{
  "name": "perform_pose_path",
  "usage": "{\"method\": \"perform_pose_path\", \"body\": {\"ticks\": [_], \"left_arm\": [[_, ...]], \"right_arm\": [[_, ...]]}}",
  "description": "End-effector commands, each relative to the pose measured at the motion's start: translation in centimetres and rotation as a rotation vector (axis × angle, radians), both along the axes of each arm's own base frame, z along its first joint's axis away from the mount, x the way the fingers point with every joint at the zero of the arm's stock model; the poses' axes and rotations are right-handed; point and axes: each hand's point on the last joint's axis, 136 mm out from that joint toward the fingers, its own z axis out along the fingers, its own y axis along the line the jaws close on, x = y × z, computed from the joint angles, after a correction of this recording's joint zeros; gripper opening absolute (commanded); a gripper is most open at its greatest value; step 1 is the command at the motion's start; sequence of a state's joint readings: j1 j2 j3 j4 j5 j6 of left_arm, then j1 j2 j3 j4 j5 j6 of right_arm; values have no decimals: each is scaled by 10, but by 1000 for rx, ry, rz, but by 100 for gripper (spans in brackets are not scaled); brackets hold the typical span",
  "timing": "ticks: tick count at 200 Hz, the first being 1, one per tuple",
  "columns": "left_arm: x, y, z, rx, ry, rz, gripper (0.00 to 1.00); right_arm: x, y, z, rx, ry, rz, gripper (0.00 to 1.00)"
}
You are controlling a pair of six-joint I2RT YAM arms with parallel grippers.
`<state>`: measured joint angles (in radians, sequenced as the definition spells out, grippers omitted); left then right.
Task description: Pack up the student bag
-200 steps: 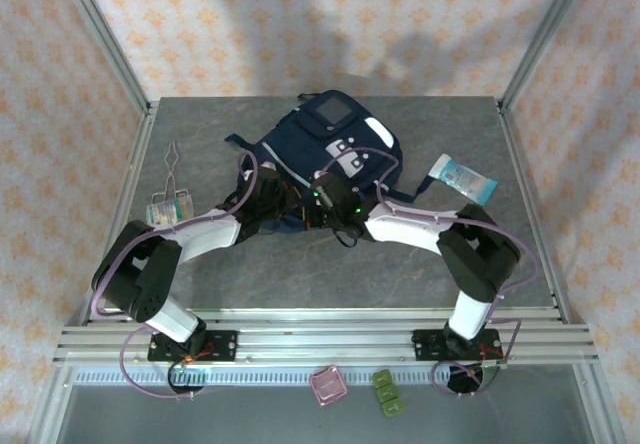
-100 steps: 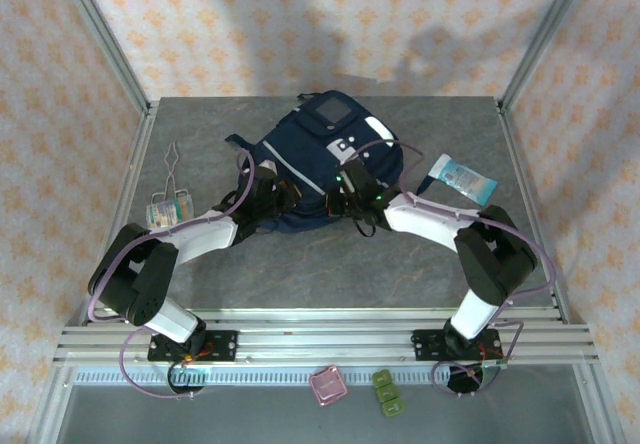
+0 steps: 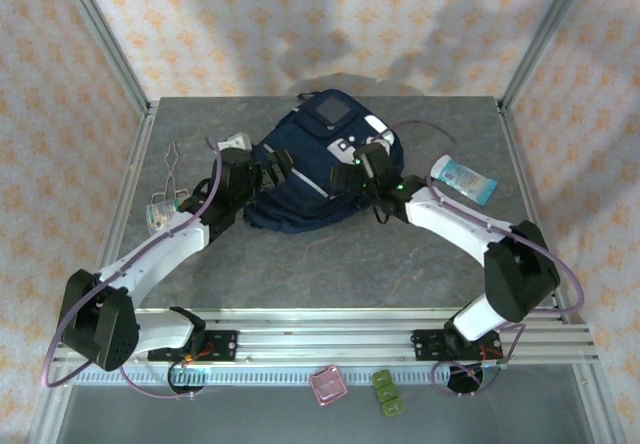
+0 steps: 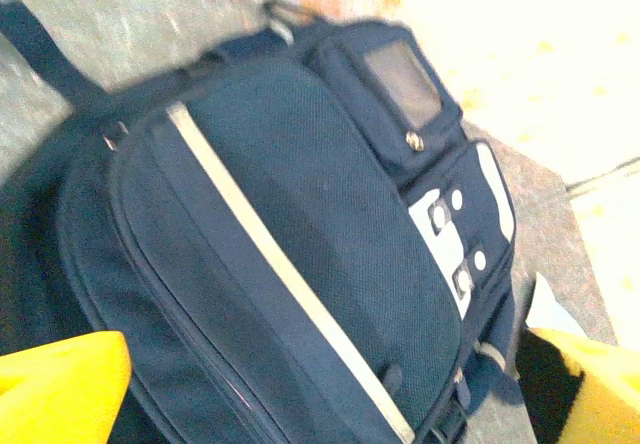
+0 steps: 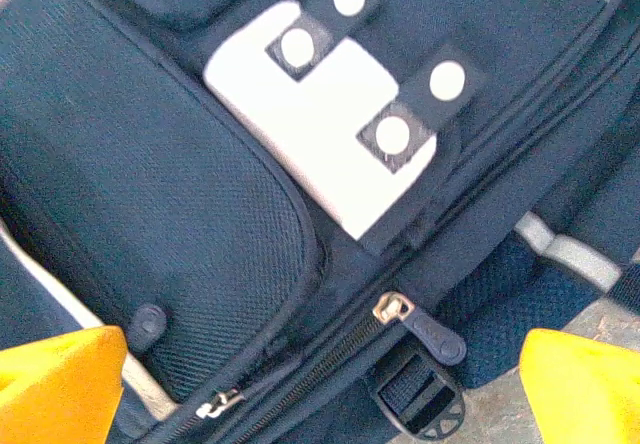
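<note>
The student bag (image 3: 315,159), a navy backpack with grey stripes and white patches, lies flat at the table's middle back, its grey square panel (image 3: 330,114) at the far end. My left gripper (image 3: 258,172) hovers at the bag's left side. In the left wrist view it (image 4: 325,409) is open, with the bag (image 4: 300,214) beneath it and nothing held. My right gripper (image 3: 355,169) is over the bag's right front part. It (image 5: 320,394) is open in the right wrist view, above a zipper pull (image 5: 420,326) below the white patch (image 5: 320,124).
A teal and white packet (image 3: 462,177) lies right of the bag. Metal tongs (image 3: 172,162) and a small clipped packet (image 3: 165,209) lie near the left edge. A pink item (image 3: 328,385) and a green item (image 3: 388,393) sit below the front rail.
Both grippers have left the bag's near edge: the left arm swung left and back and stretched out, while the right gripper moved right and farther back over the bag's front.
</note>
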<state>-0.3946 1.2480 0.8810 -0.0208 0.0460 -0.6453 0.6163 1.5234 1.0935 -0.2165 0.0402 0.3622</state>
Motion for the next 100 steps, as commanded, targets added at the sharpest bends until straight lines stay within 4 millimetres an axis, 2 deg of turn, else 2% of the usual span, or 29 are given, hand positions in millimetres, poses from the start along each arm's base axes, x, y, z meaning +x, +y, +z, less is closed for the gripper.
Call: {"method": "perform_pose_path", "body": {"ticks": [1, 16, 34, 58, 77, 84, 87, 92, 100], "left_arm": [[-3, 35, 23, 209, -39, 72, 99], [-4, 54, 41, 297, -109, 131, 99], [-7, 69, 56, 369, -209, 153, 99], [-14, 102, 66, 410, -313, 266, 100], [-17, 123, 56, 458, -337, 316, 99], [-17, 127, 47, 483, -346, 311, 99], [-18, 127, 42, 497, -351, 301, 100], [-19, 128, 36, 523, -357, 291, 99], [-23, 137, 27, 543, -355, 333, 100]], "right_arm": [[15, -13, 50, -18, -156, -55, 100], [23, -29, 69, -49, -225, -117, 100], [27, -58, 91, -112, -359, -228, 100], [14, -99, 115, -144, -584, -346, 100], [2, -144, 120, -91, -689, -469, 100], [2, -159, 112, -93, -676, -506, 100], [-1, -168, 117, -85, -686, -528, 100], [-3, -181, 114, -93, -675, -564, 100], [-7, -202, 107, -121, -654, -628, 100]]}}
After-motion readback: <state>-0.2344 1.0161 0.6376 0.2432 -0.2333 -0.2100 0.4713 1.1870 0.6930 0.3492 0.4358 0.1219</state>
